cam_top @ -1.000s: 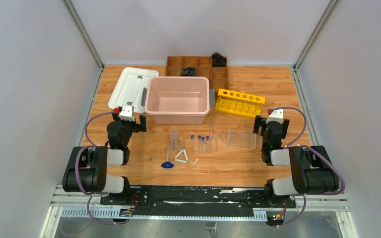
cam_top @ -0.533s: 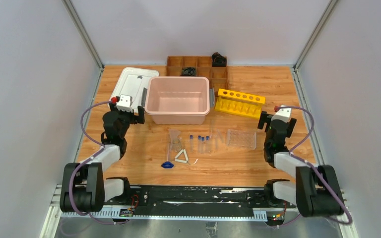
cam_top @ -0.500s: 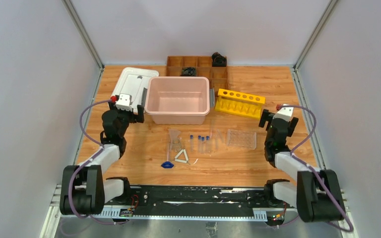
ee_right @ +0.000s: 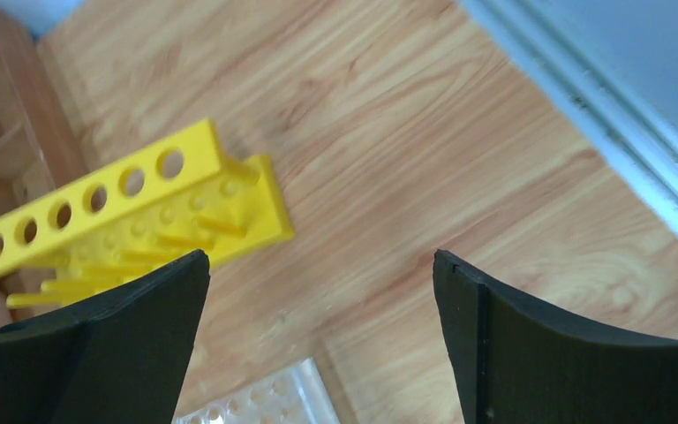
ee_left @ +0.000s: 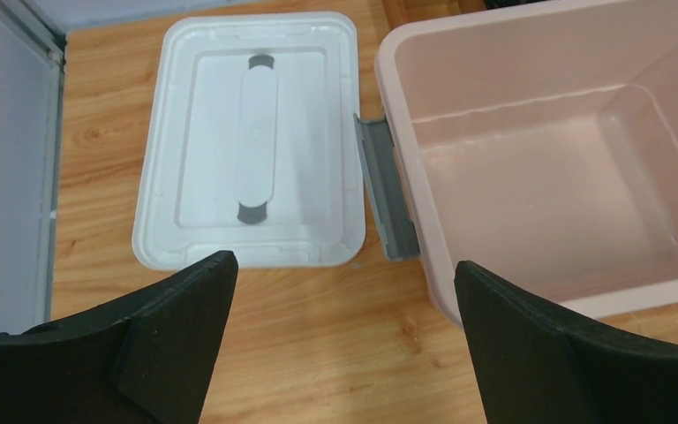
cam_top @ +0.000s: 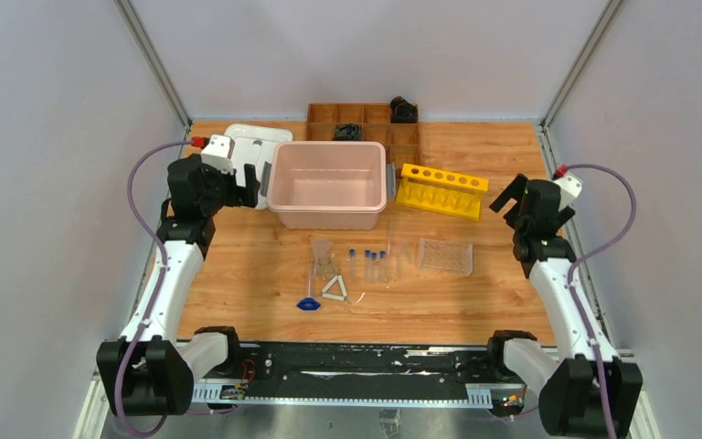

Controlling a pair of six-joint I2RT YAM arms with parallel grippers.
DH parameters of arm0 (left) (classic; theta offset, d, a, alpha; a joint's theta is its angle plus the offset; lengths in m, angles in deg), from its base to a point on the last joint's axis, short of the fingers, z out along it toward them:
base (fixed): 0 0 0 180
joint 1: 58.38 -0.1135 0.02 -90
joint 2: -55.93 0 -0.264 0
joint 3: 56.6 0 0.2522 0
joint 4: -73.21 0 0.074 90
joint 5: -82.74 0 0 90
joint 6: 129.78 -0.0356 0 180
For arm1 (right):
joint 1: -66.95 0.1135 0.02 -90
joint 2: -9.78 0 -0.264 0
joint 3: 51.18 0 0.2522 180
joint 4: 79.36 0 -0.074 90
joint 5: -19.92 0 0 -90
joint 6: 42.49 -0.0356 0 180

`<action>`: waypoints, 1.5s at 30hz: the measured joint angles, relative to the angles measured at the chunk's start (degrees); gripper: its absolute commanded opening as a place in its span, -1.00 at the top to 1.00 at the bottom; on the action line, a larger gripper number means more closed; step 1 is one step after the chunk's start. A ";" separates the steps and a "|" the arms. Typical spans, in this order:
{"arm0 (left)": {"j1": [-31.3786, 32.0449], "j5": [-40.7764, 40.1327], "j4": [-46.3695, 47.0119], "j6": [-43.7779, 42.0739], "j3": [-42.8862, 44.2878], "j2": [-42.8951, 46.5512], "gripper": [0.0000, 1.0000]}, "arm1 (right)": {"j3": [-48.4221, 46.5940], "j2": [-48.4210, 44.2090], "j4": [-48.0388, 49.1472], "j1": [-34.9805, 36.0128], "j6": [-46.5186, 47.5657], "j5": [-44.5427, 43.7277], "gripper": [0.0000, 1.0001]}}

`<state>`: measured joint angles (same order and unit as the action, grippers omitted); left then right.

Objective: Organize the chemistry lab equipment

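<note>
- across the whole scene, a wood-grain table (cam_top: 475, 302) carries everything; its near edge shows between the arm bases.
- toward the back centre, a pale pink plastic bin (cam_top: 327, 219), rectangular with rounded corners, shows nothing inside. a grey latch (ee_left: 387, 199) hangs on its left side. the left wrist view cuts off its right part.
- just left of the bin lies a white plastic lid (ee_left: 252, 141), flat, with a long recessed handle. from above the left arm partly covers it.
- behind the bin, a brown wooden compartment tray (cam_top: 356, 114) is partly blocked from sight; the dark objects in it are too small to make out.
- right of the bin stands a yellow tube rack (cam_top: 443, 190) with a row of round holes.
- left gripper (ee_left: 342, 265): black fingers spread wide, holding nothing, above the lid's near edge.
- right gripper (ee_right: 320, 256): fingers spread wide, holding nothing, above bare wood near the yellow rack.
- clear tube rack (cam_top: 445, 256): transparent, faint against the wood, front of the yellow rack.
- clear glass funnel (cam_top: 323, 256): barely visible, lying front of the bin.
- small clear blue-capped tubes (cam_top: 373, 261): between the funnel and the clear rack; count unclear.
- small white triangle (cam_top: 335, 289): an open frame, near the funnel.
- tiny blue piece (cam_top: 308, 304): just left of the triangle, shape unclear.
</note>
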<state>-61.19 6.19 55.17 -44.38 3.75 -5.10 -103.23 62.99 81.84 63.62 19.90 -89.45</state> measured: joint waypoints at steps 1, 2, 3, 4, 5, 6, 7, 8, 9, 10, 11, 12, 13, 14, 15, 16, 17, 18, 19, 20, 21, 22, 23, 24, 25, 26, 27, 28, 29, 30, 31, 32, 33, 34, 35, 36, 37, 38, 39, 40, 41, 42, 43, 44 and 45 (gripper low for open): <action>-0.02 -0.20 -2.08 -0.04 1.11 0.02 -1.00 | -2.25 2.05 -3.10 0.61 -0.28 1.86 -0.98; -0.02 -0.42 -4.13 -0.09 2.08 0.07 -1.00 | -4.00 4.07 -5.14 1.84 -0.37 3.32 -0.93; -0.02 -0.68 -5.84 -0.13 2.75 0.13 -1.00 | -5.35 5.57 -6.62 3.30 -0.42 4.31 -0.87; -0.02 -1.01 -8.00 -0.13 3.48 0.22 -1.00 | -6.54 6.88 -8.00 5.79 -0.35 4.98 -0.80; -0.02 -1.11 -9.11 -0.13 3.80 0.31 -1.00 | -7.21 7.65 -8.92 8.46 -0.24 5.46 -0.72; -0.02 -1.29 -10.54 -0.09 4.11 0.46 -1.00 | -7.65 8.20 -9.64 11.63 -0.15 5.73 -0.59; -0.02 -1.40 -11.69 -0.02 4.35 0.57 -1.00 | -7.98 8.66 -10.05 14.27 -0.02 5.99 -0.47; -0.02 -1.53 -12.74 0.09 4.57 0.68 -1.00 | -8.48 9.42 -10.32 17.99 -0.02 5.90 -0.37; -0.02 -1.68 -13.73 0.20 4.83 0.70 -1.00 | -9.05 10.38 -10.47 20.87 0.09 5.99 -0.29; -0.02 -1.79 -14.73 0.35 5.16 0.72 -1.00 | -9.79 11.67 -10.56 23.28 0.13 6.25 -0.23; -0.02 -1.92 -15.45 0.42 5.42 0.72 -1.00 | -10.71 13.27 -10.62 25.29 0.15 6.47 -0.18; -0.02 -1.97 -16.33 0.57 5.79 0.72 -1.00 | -11.56 15.06 -10.58 26.75 0.15 6.73 -0.14; -0.02 -1.99 -16.92 0.61 6.12 0.72 -1.00 | -12.41 16.94 -10.58 27.93 0.07 6.97 -0.10; -0.02 -1.99 -17.46 0.68 6.40 0.72 -1.00 | -13.07 18.64 -10.58 28.85 -0.02 7.10 -0.06; -0.02 -1.97 -18.08 0.74 6.73 0.72 -1.00 | -13.73 20.52 -10.49 29.75 -0.13 7.41 -0.05; -0.02 -1.95 -18.82 0.76 7.04 0.72 -1.00 | -14.25 22.34 -10.32 30.62 -0.24 7.48 -0.04; -0.02 -1.97 -18.84 0.76 7.06 0.72 -1.00 | -14.56 23.87 -10.12 31.39 -0.37 7.65 -0.04; -0.02 -1.95 -19.19 0.76 7.08 0.72 -1.00 | -14.80 25.68 -9.90 32.44 -0.66 7.78 -0.04; -0.02 -1.92 -19.47 0.76 7.08 0.72 -1.00 | -14.82 26.86 -9.64 32.72 -0.90 8.04 -0.04; -0.02 -1.92 -19.87 0.76 7.08 0.72 -1.00 | -14.93 28.15 -9.49 34.10 -1.14 8.39 -0.04; -0.02 -1.92 -20.17 0.76 7.08 0.72 -1.00 | -15.26 29.62 -9.46 34.93 -1.38 8.79 -0.04; -0.02 -1.92 -20.37 0.79 7.08 0.72 -1.00 | -15.63 30.93 -9.20 35.58 -1.60 9.03 -0.04; -0.02 -1.92 -20.52 0.79 7.08 0.72 -1.00 | -16.04 32.04 -9.01 36.22 -1.79 9.14 -0.03; -0.02 -1.92 -20.70 0.83 7.08 0.72 -1.00 | -16.68 33.27 -8.87 36.76 -2.05 9.29 -0.02; -0.02 -1.88 -20.96 0.98 7.08 0.72 -1.00 | -17.42 34.56 -8.57 37.33 -2.43 9.38 -0.01; -0.02 -1.84 -21.22 1.05 7.08 0.72 -1.00 | -17.90 35.41 -8.28 37.73 -2.62 9.49 0.00; -0.02 -1.77 -21.46 1.18 7.08 0.72 -1.00 | -18.56 36.39 -8.00 38.18 -2.95 9.60 0.02; -0.02 -1.62 -21.64 1.27 7.08 0.72 -1.00 | -19.12 37.31 -7.52 38.56 -3.28 9.86 0.03; -0.02 -1.44 -21.70 1.38 7.08 0.72 -1.00 | -19.43 38.05 -6.99 38.82 -3.58 9.97 0.06; -0.02 -1.27 -21.75 1.44 7.08 0.72 -1.00 | -19.61 38.64 -6.51 39.04 -4.00 10.03 0.08; -0.04 -1.11 -21.77 1.46 7.08 0.72 -1.00 | -19.76 39.32 -6.12 39.15 -4.42 10.21 0.10; -0.04 -0.98 -21.86 1.51 7.08 0.72 -1.00 | -19.78 40.04 -5.62 39.26 -4.81 10.34 0.13; -0.04 -0.92 -21.97 1.51 7.08 0.72 -1.00 | -19.78 40.79 -5.18 39.32 -5.27 10.38 0.15; -0.02 -0.85 -22.05 1.51 7.08 0.72 -1.00 | -19.78 41.38 -4.92 39.32 -5.62 10.43 0.19; -0.02 -0.79 -22.12 1.51 7.10 0.72 -1.00 | -19.78 41.94 -4.74 39.34 -5.99 10.45 0.21; -0.04 -0.72 -22.18 1.51 7.10 0.72 -1.00 | -19.78 42.49 -4.46 39.36 -6.34 10.45 0.22; -0.02 -0.68 -22.29 1.51 7.10 0.72 -1.00 | -19.78 43.08 -4.02 39.39 -6.75 10.43 0.24; -0.04 -0.61 -22.56 1.49 7.21 0.72 -1.00 | -19.76 43.50 -3.61 39.45 -7.13 10.43 0.25; -0.04 -0.59 -22.75 1.46 7.34 0.72 -1.00 | -19.76 43.82 -3.28 39.52 -7.37 10.38 0.27; -0.04 -0.57 -22.91 1.44 7.52 0.72 -1.00 | -19.71 44.06 -2.86 39.74 -7.56 10.29 0.29; -0.04 -0.57 -22.95 1.42 7.69 0.72 -1.00 | -19.71 44.22 -2.54 39.98 -7.67 10.21 0.31; -0.04 -0.55 -22.97 1.40 7.85 0.72 -1.00 | -19.71 44.41 -2.14 40.28 -7.80 9.97 0.33; -0.04 -0.50 -22.99 1.40 7.96 0.72 -1.00 | -19.71 44.61 -1.95 40.57 -7.96 9.75 0.34; -0.04 -0.42 -22.99 1.40 7.98 0.72 -1.00 | -19.71 44.78 -1.84 40.81 -8.02 9.55 0.36; -0.04 -0.26 -23.15 1.40 8.04 0.72 -1.00 | -19.71 45.03 -1.77 41.03 -8.13 9.25 0.37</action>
<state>-61.23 5.93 32.03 -42.98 11.79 -4.38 -122.94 108.02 80.07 104.64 11.77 -80.21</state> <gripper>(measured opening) 0.997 0.334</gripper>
